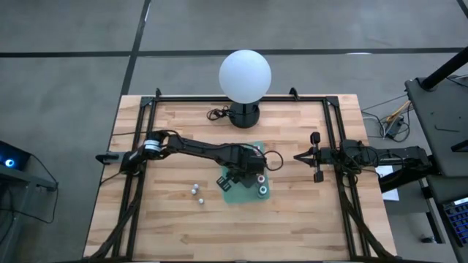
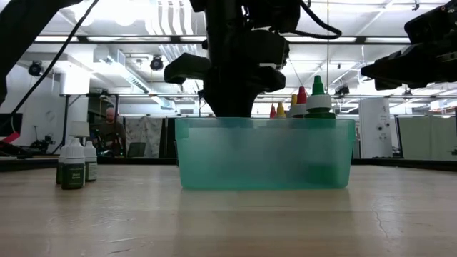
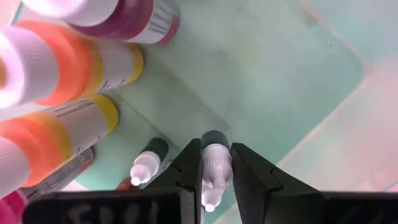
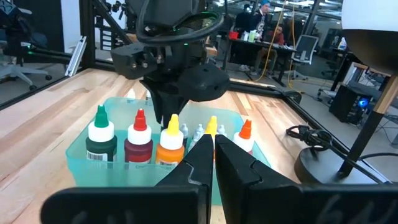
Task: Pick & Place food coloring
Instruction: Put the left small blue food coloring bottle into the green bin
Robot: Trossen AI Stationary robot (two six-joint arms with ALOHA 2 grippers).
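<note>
A translucent green tray (image 1: 232, 191) (image 2: 264, 153) sits mid-table. Several larger food coloring bottles stand upright in it, with green (image 4: 101, 134), red (image 4: 139, 138), yellow (image 4: 171, 140) and orange (image 4: 245, 134) tips. My left gripper (image 1: 246, 172) (image 3: 216, 148) reaches down into the tray and is shut on a small whitish-capped bottle (image 3: 214, 171). A second small bottle (image 3: 146, 165) stands beside it. Three more small bottles (image 1: 197, 193) (image 2: 72, 165) stand on the wood left of the tray. My right gripper (image 1: 316, 157) (image 4: 213, 155) hovers shut, right of the tray. My left gripper pinches the small bottle by its whitish cap (image 3: 216, 163) between the two fingers (image 3: 186, 168), coming from above and pointing down. The bottle stands upright along the fingers, its dark body toward the tray floor (image 3: 267, 81). Whether its base rests there, I cannot tell.
A big white globe lamp (image 1: 245, 77) on a black base stands at the far edge, with a coiled cable (image 1: 216, 114) beside it. Black frame rails run along the table's left and right sides. Bare wood lies on the near side of the tray. People sit in the room behind.
</note>
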